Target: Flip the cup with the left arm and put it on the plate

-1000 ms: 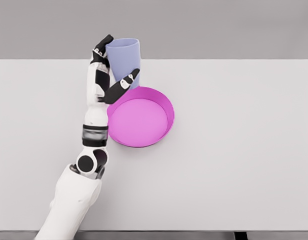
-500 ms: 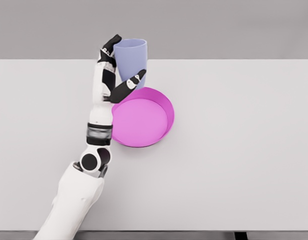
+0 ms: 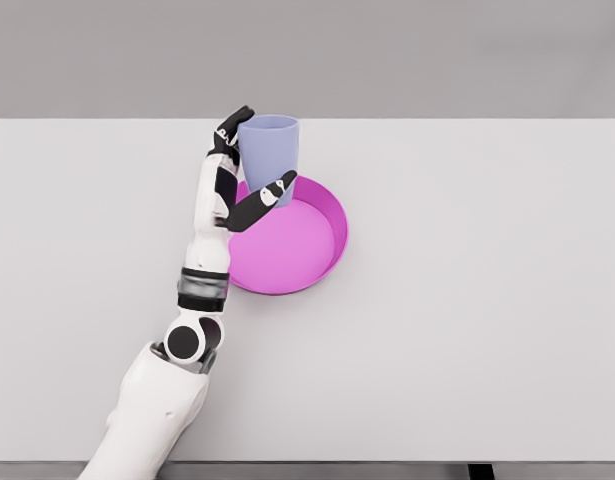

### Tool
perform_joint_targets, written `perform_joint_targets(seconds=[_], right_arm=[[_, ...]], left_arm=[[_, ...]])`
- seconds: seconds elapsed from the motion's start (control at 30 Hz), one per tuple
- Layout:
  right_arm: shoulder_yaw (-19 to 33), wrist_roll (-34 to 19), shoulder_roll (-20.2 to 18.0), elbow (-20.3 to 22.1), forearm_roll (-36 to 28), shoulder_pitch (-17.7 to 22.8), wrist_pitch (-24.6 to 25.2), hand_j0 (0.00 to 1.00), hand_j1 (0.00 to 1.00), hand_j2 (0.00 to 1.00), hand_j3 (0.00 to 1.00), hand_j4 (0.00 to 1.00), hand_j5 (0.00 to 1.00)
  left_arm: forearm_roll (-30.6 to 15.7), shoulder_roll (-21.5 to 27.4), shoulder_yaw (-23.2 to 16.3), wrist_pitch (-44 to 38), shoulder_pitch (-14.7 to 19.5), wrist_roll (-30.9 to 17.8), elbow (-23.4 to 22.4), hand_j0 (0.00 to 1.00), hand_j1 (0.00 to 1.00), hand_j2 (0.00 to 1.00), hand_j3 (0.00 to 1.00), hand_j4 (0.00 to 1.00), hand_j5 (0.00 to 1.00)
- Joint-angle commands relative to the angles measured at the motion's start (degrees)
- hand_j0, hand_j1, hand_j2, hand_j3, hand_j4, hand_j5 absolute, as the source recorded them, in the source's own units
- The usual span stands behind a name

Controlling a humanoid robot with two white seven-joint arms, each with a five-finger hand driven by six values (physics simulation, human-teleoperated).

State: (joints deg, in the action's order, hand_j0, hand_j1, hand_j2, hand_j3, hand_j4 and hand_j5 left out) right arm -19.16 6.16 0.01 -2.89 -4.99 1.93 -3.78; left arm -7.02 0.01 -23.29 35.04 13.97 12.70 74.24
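Observation:
A pale blue cup (image 3: 270, 152) stands upright, mouth up, over the far left rim of the magenta plate (image 3: 287, 245). My left hand (image 3: 249, 165) is shut on the cup: fingers wrap its far left side and the thumb (image 3: 268, 194) presses its near side. The cup's base is partly hidden behind the thumb, so I cannot tell whether it touches the plate. The left arm rises from the lower left corner. The right arm does not show.
The white table (image 3: 467, 300) spans the whole view, with its far edge just behind the cup and a grey wall beyond.
My left hand has carried the cup to the right and downward, from behind the plate's far left edge to over its rim. The grip has not changed.

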Motion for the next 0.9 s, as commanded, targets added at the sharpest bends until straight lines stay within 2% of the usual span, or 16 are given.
perform_joint_targets(seconds=[0.0,0.4,0.5,0.57,0.87], right_arm=[[0.00,0.00,-0.01,-0.01,-0.02,0.00,0.00,1.00,1.00,1.00,1.00,1.00,1.00],[0.00,0.00,-0.01,-0.01,-0.02,0.00,0.00,1.00,1.00,1.00,1.00,1.00,1.00],[0.00,0.00,-0.01,-0.01,-0.02,0.00,0.00,1.00,1.00,1.00,1.00,1.00,1.00],[0.00,0.00,-0.01,-0.01,-0.02,0.00,0.00,1.00,1.00,1.00,1.00,1.00,1.00],[0.00,0.00,-0.01,-0.01,-0.02,0.00,0.00,1.00,1.00,1.00,1.00,1.00,1.00]], left_arm=[[0.34,-0.01,-0.01,-0.04,0.00,0.14,-0.14,0.59,0.59,0.59,0.59,0.59,0.59],[1.66,-0.01,0.26,-0.04,1.14,0.75,0.73,0.59,0.59,0.59,0.59,0.59,0.59],[1.66,-0.01,0.17,-0.04,1.14,0.66,0.65,0.76,0.76,0.76,0.76,0.76,0.76],[1.66,-0.01,0.17,-0.04,1.14,0.66,0.65,0.81,0.81,0.81,0.81,0.81,0.81],[1.66,-0.01,0.26,-0.04,1.49,0.66,0.47,0.87,0.87,0.87,0.87,0.87,0.87]])
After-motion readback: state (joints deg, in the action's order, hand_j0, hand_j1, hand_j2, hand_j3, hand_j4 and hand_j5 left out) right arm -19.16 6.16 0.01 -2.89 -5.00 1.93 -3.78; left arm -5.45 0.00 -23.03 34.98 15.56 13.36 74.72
